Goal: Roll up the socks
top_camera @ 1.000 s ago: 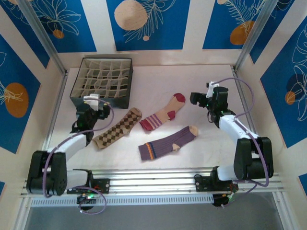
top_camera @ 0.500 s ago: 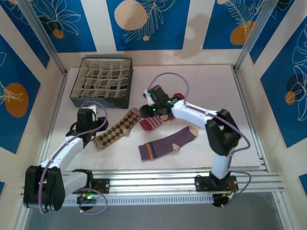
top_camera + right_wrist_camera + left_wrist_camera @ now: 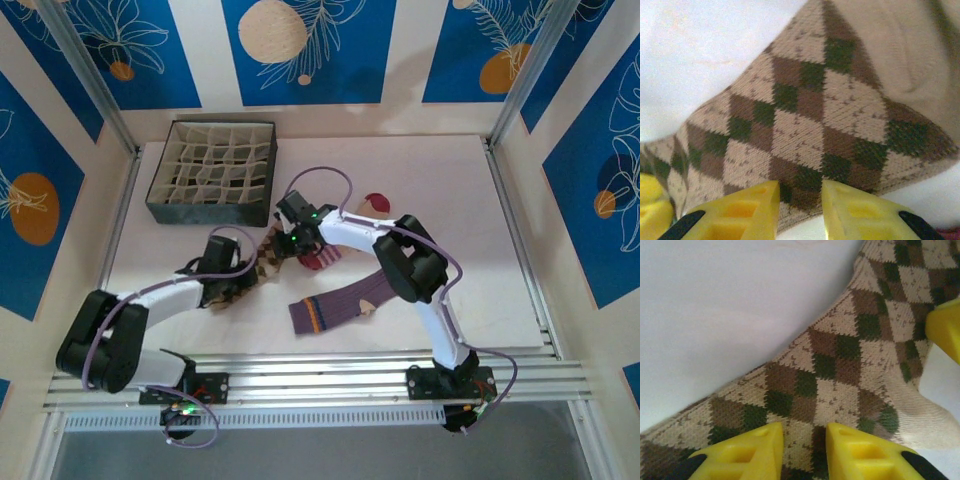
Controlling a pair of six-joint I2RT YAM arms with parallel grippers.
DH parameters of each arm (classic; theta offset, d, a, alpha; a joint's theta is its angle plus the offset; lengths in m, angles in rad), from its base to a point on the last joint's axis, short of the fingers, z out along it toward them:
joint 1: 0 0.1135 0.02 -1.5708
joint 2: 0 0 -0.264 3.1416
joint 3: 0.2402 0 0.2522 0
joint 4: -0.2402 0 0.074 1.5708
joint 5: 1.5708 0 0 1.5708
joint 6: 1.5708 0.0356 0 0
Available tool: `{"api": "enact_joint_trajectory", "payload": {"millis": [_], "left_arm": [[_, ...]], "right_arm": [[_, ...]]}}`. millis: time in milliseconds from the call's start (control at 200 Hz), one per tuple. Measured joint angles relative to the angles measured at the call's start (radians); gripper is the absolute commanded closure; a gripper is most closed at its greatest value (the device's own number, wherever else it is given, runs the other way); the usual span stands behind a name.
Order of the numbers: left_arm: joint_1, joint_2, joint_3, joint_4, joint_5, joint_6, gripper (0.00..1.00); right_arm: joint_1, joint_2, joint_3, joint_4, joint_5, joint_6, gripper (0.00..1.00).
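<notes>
The white worktop point(image 3: 440, 200) carries a dark box point(image 3: 205, 213) with a grid of compartments in its far left corner. Three socks lie in the middle, nearer than the box. The purple sock point(image 3: 340, 300) lies flat and alone, closest to the arm bases. The striped sock point(image 3: 320, 260) is beyond it, partly under the right arm, with its red toe pointing away. The checkered sock point(image 3: 830, 360) is left of the striped one, and both arms reach to it. The left pincer point(image 3: 804, 440) is part open just over the checkered sock; its yellow fingers stand close together with the fabric flat below them. The right pincer point(image 3: 800, 200) is part open over the same sock in the same way, near the other pincer.
</notes>
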Motion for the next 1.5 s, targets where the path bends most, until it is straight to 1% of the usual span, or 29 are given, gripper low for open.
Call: {"api": "enact_joint_trajectory", "payload": {"millis": [205,310,385,505,605,665,770,835,905,970,1095,1135,1201,1316,1391,1501], "left_arm": [[-0.143,0.127,0.082,0.086,-0.058,-0.132,0.75],[-0.231,0.180,0.121,0.124,-0.094,-0.210,0.74],[-0.284,0.207,0.151,0.129,-0.109,-0.254,0.72],[-0.316,0.229,0.201,0.092,-0.113,-0.293,0.67],[-0.315,0.220,0.230,0.021,-0.128,-0.290,0.62],[-0.310,0.190,0.238,-0.033,-0.139,-0.283,0.58],[-0.287,0.094,0.239,-0.125,-0.156,-0.260,0.55],[-0.249,0.019,0.239,-0.175,-0.153,-0.254,0.54],[-0.181,-0.067,0.227,-0.206,-0.141,-0.248,0.53],[-0.097,-0.154,0.192,-0.224,-0.113,-0.237,0.53],[0.055,-0.281,0.111,-0.287,-0.065,-0.203,0.50],[0.091,-0.306,0.093,-0.314,-0.049,-0.191,0.50],[0.137,-0.330,0.076,-0.351,-0.019,-0.170,0.50],[0.200,-0.346,0.062,-0.388,0.037,-0.142,0.50],[0.222,-0.350,0.052,-0.397,0.067,-0.129,0.50],[0.237,-0.351,0.037,-0.402,0.097,-0.123,0.49]], "right_arm": [[-0.111,0.039,0.090,-0.107,-0.012,-0.021,0.70],[-0.159,0.056,0.125,-0.145,-0.033,-0.040,0.70],[-0.185,0.072,0.143,-0.173,-0.049,-0.050,0.70],[-0.189,0.077,0.153,-0.187,-0.070,-0.063,0.67],[-0.184,0.073,0.151,-0.187,-0.064,-0.070,0.65],[-0.181,0.063,0.136,-0.185,-0.063,-0.071,0.63],[-0.162,0.002,0.058,-0.181,-0.050,-0.072,0.61],[-0.137,-0.057,-0.003,-0.183,-0.026,-0.072,0.61],[-0.097,-0.123,-0.051,-0.180,0.019,-0.076,0.61],[-0.044,-0.187,-0.092,-0.169,0.069,-0.085,0.61],[0.099,-0.293,-0.180,-0.116,0.163,-0.106,0.61],[0.145,-0.309,-0.200,-0.099,0.184,-0.112,0.58],[0.219,-0.310,-0.219,-0.074,0.219,-0.128,0.49],[0.326,-0.258,-0.211,-0.056,0.270,-0.146,0.44],[0.365,-0.205,-0.189,-0.054,0.290,-0.158,0.42],[0.391,-0.150,-0.174,-0.052,0.316,-0.175,0.40]]}}
